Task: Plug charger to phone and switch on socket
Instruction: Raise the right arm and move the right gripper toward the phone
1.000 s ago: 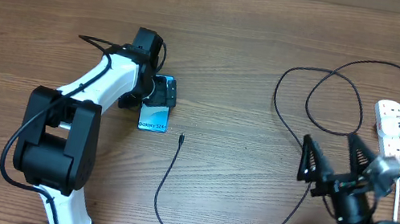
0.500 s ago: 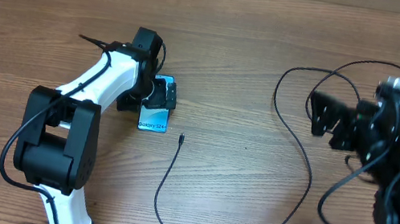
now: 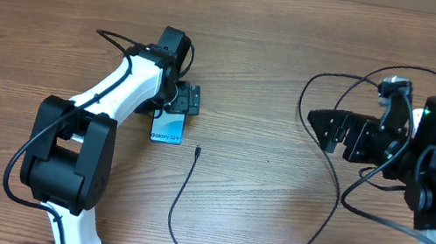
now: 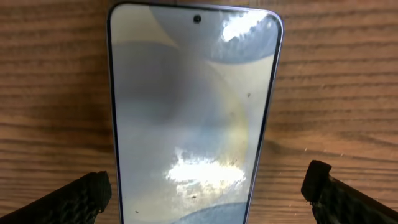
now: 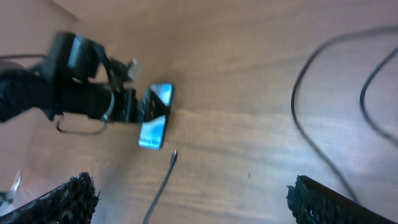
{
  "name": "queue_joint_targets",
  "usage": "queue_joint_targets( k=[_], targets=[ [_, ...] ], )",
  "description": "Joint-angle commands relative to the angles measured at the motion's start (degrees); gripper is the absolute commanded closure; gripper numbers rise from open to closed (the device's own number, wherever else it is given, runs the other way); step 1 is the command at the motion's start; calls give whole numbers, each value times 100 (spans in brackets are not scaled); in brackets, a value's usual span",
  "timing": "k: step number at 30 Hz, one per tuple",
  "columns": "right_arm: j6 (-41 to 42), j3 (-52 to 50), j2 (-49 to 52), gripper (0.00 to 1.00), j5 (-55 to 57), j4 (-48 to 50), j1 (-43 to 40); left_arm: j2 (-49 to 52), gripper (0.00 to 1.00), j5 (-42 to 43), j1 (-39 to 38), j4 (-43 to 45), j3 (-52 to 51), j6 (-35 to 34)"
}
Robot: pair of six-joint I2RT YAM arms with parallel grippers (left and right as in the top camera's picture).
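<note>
Right fingers (image 3: 325,119) leftward now; phone (image 3: 167,129) fore-aft

You're working on a brown wood-grain table (image 3: 287,27). 2 things lie on it in plain sight. The phone (image 3: 167,131) lies flat, screen up, left of center. The thin black cable (image 3: 175,203) has its tip just beside the phone's near corner, not touching it. The rest curves off to the right in loops.
</note>
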Motion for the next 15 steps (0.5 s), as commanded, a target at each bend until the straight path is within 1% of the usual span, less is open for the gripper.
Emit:
queue_joint_targets(
  k=[1,8,15],
  targets=[
    [-48,114,289,0,-92,-234,-20,26,0,-199,-42,59,7,-144],
    [-68,114,868,0,-92,-684,-4,28,0,-219,-42,59,7,-142],
    [-68,114,1174,0,-94,-839,-2,28,0,-455,-39,81,0,-140]
  ],
)
